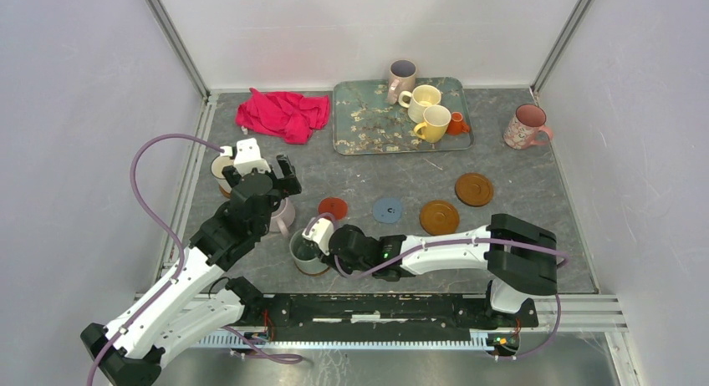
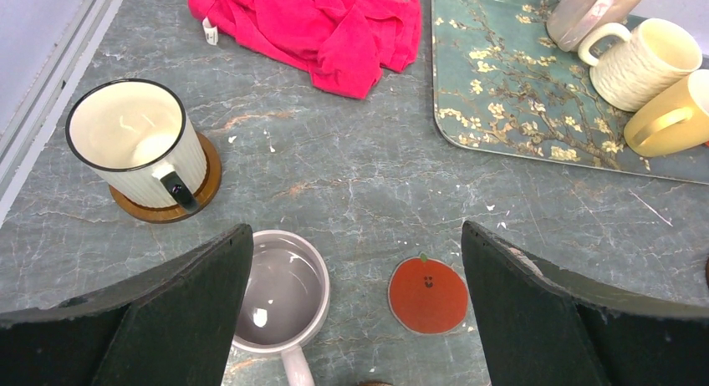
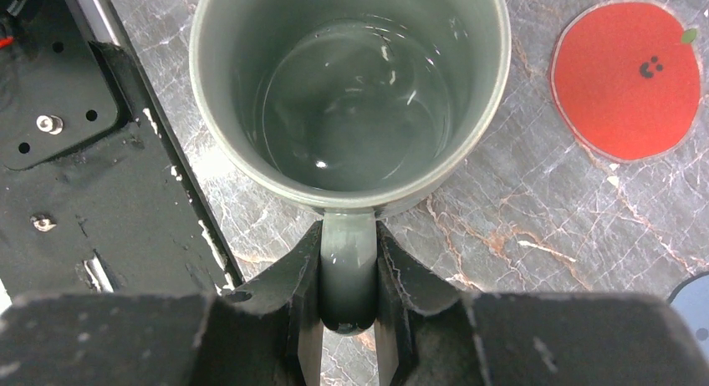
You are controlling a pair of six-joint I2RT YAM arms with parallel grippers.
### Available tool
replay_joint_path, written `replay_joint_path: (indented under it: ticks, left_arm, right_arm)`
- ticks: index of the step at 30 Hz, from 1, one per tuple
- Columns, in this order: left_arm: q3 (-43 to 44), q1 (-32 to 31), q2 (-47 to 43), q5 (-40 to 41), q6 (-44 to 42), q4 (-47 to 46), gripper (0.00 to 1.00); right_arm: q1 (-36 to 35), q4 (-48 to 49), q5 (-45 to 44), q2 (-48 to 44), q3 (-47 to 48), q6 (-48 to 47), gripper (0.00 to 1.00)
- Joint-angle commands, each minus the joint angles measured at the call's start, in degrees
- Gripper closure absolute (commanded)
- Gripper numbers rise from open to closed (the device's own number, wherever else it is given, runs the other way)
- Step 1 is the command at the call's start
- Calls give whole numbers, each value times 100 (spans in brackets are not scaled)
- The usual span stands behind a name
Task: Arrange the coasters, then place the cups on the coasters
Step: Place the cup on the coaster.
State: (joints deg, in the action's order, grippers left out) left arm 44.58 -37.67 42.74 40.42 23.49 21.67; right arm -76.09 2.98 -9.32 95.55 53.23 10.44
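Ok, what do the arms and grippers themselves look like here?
The left arm and right arm have white links, black joints and a looping mauve cable each. The left gripper and right gripper have broad matte-black fingers, with edges scuffed whitish.

The tabletop (image 2: 359,177) is dark grey, marbled with white and rust veins. At the upper left of the top view is a crimson-pink cloth (image 1: 283,114). Right of it is a teal tray (image 1: 368,123) printed with cream blossoms on brown branches. On the tray are a mauve mug (image 1: 401,75), a cream ribbed mug (image 1: 422,99), a yellow mug (image 1: 435,123) and a tiny orange cup (image 1: 456,124).

At the upper right is a pink floral mug (image 1: 525,125). Mid-frame are an amber-brown coaster (image 1: 474,189) with a ringed rim, a second amber-brown coaster (image 1: 439,217) and a blue coaster (image 1: 387,210).

In the left wrist view:
- **Lower middle:** a red coaster (image 2: 427,295) with a green leaf and a black smiling face.
- **Upper left:** a black-rimmed cream mug (image 2: 134,144) on a dark brown coaster (image 2: 206,181).
- **Bottom:** a pale lilac mug (image 2: 280,290).

The right wrist view is filled by a glossy grey-green mug (image 3: 351,93).
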Motion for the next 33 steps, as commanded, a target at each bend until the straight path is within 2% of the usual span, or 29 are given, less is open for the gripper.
replay_joint_path:
  ticks: [1, 15, 33]
  left_arm:
    - [-28, 19, -3, 97, 218, -240, 0]
    - [-17, 23, 24, 40, 209, -228, 0]
    - [-26, 23, 24, -59, 209, -225, 0]
  right_arm:
    - [-41, 763, -174, -214, 21, 77, 100]
    - [-46, 765, -198, -107, 38, 90, 100]
    - [-51, 746, -175, -80, 64, 107, 69]
